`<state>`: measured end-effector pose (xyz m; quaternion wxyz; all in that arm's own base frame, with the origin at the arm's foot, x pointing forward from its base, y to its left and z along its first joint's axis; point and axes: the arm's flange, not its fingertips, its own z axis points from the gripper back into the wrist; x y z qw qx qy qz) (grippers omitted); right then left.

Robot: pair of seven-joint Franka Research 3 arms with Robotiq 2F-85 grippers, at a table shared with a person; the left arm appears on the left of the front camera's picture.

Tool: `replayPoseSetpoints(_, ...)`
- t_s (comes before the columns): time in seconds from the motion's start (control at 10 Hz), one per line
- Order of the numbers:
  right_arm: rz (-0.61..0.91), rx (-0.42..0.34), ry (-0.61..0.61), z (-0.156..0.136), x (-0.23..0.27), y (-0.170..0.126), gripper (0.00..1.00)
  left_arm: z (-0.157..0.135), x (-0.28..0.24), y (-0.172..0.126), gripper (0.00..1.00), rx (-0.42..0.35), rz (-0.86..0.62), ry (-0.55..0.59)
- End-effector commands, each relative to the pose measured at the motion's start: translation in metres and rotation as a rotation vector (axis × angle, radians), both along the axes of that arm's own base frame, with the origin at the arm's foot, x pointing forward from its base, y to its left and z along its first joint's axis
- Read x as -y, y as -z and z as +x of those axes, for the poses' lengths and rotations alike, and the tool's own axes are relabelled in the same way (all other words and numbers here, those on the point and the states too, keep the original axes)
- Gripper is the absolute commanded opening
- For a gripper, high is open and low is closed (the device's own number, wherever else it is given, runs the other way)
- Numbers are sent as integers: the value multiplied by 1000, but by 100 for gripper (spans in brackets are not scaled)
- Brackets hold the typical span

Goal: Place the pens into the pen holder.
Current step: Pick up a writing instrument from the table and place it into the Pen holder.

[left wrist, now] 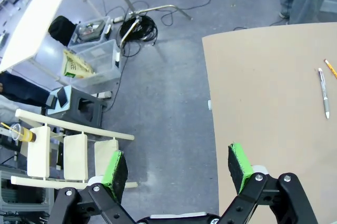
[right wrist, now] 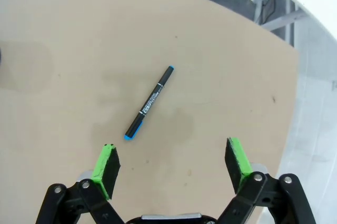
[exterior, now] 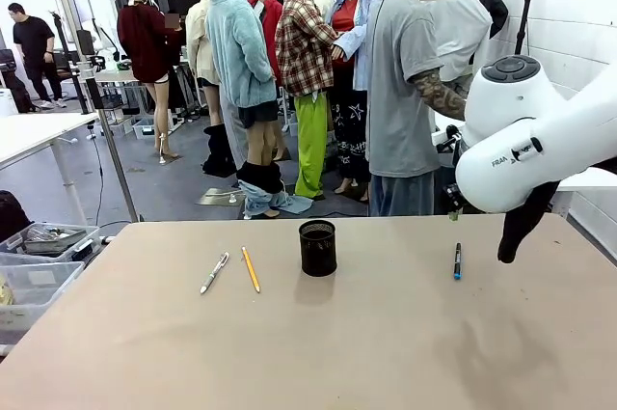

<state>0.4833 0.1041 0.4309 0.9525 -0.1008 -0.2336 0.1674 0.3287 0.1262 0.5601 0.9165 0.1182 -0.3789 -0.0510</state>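
Since all three pens (exterior: 214, 273) lie on the counter (exterior: 308, 352) outside the pen holder (exterior: 317, 247), with left hand (left wrist: 177, 164) and right hand (right wrist: 171, 162) open, nothing's done yet.

We see the near half of the table (exterior: 318, 357) bare and open. Toward the far edge the upright mesh pen holder (exterior: 317, 247) stands in the way, with wide gaps to the pencil (exterior: 251, 268) and the blue-capped marker (exterior: 457, 260).
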Motion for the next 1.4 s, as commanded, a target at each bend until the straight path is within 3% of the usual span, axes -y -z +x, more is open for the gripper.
replayPoseSetpoints(0.0, -3, -9, 5, 4, 1, 3, 100, -1, 1, 0, 100, -2, 9, -18)
replayPoseSetpoints(0.2, 32, -227, 26, 31, 13, 23, 100, -1, 1, 0, 100, -2, 9, -18)
replayPoseSetpoints(0.3, 104, -284, 55, 47, 23, 35, 100, -1, 1, 0, 100, -2, 9, -18)
replayPoseSetpoints(0.6, 257, -348, 78, 73, 39, 67, 100, -1, 1, 0, 100, -2, 9, -18)
replayPoseSetpoints(1.3, 228, -479, 147, 116, 27, 117, 100, -1, 1, 0, 100, -2, 9, -18)
